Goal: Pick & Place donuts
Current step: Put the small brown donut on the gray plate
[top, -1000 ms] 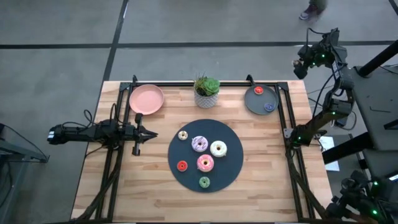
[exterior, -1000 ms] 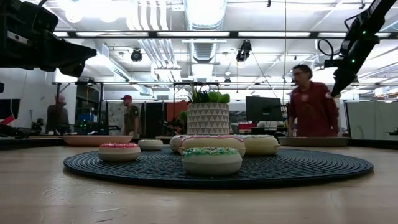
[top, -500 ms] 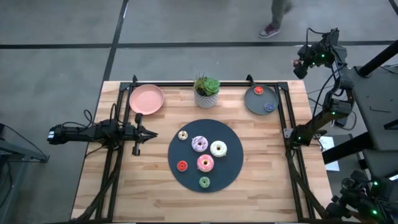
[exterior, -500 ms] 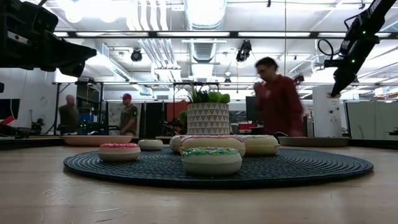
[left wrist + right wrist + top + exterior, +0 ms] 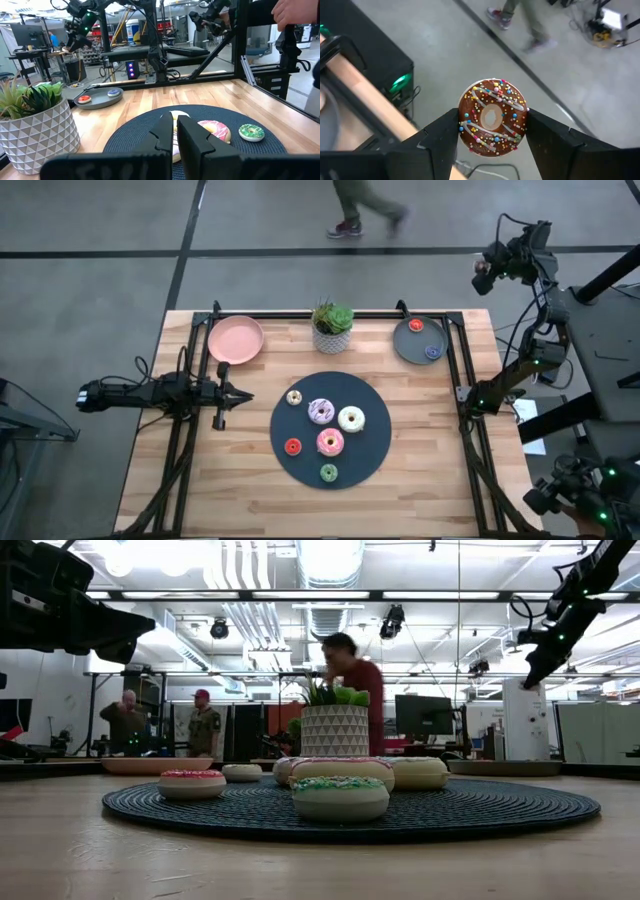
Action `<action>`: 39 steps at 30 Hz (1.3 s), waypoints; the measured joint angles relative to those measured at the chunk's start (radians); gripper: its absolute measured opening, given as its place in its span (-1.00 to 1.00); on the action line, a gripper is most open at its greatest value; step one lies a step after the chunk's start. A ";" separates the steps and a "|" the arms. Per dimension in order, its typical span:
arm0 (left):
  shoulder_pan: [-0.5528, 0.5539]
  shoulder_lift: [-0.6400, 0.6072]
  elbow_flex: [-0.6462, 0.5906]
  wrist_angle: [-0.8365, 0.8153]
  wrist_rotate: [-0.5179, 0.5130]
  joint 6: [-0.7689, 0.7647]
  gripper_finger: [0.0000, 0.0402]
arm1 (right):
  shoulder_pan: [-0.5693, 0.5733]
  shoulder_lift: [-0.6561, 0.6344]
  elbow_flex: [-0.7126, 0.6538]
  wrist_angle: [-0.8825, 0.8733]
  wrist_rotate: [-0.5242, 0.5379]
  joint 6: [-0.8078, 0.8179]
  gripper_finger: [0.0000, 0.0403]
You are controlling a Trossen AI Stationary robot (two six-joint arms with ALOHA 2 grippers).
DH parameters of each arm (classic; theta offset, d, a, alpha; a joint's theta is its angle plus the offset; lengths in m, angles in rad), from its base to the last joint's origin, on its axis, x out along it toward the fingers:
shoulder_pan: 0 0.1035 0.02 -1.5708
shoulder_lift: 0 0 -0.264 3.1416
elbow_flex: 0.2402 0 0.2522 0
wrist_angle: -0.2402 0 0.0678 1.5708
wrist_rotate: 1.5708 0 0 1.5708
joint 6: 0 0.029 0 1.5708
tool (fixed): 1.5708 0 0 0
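Note:
Several donuts lie flat on the dark round mat [image 5: 372,448]: a cream one [image 5: 294,397], a purple-white one [image 5: 321,411], a white one [image 5: 351,419], a pink one [image 5: 330,442], a red one [image 5: 292,446] and a green one [image 5: 329,473]. A red donut [image 5: 416,326] and a blue donut [image 5: 432,351] lie on the grey plate [image 5: 405,343]. My right gripper [image 5: 482,278] hangs high beyond the table's far right corner, shut on a brown sprinkled donut [image 5: 492,117]. My left gripper [image 5: 246,394] waits shut at the table's left, level, left of the mat. My right gripper pinches the brown donut by its outer rim [image 5: 463,122], one finger [image 5: 442,137] on each opposite side. The fingers slant downward. The donut is lifted clear over the floor, its sprinkled face turned toward the wrist camera.
A pink plate [image 5: 236,339] and a potted plant [image 5: 332,328] stand along the far edge. Black frame rails [image 5: 187,430] run down both table sides. A person [image 5: 365,205] walks on the floor beyond the far edge.
My right gripper has tipped upward a little in place, still shut on the brown donut. The person behind the table has walked toward the left.

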 joint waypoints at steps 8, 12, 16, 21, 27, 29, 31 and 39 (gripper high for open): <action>0.000 0.000 0.000 0.000 0.000 0.000 -1.00 | 0.029 0.000 0.000 0.023 -0.010 0.012 0.04; 0.000 0.000 0.000 0.000 0.000 0.000 -1.00 | 0.052 0.000 0.000 0.023 -0.014 -0.030 0.04; 0.000 0.000 0.000 0.000 0.000 0.000 -1.00 | 0.076 0.000 0.000 0.023 -0.014 -0.130 0.04; -0.001 0.000 0.000 0.000 0.000 0.000 -1.00 | 0.094 0.000 0.000 0.026 -0.013 -0.215 0.04; 0.000 0.000 0.000 0.000 0.000 0.000 -1.00 | 0.093 0.000 0.000 0.084 -0.007 -0.231 0.04; 0.000 0.000 0.000 0.000 0.000 0.000 -1.00 | 0.093 0.000 0.000 0.101 0.001 -0.232 0.04; 0.000 0.000 0.000 0.000 0.000 0.000 -1.00 | 0.094 0.000 0.000 0.105 0.001 -0.236 0.04; 0.000 0.000 0.000 0.000 0.000 0.000 -1.00 | 0.095 0.000 0.000 0.101 0.006 -0.156 0.04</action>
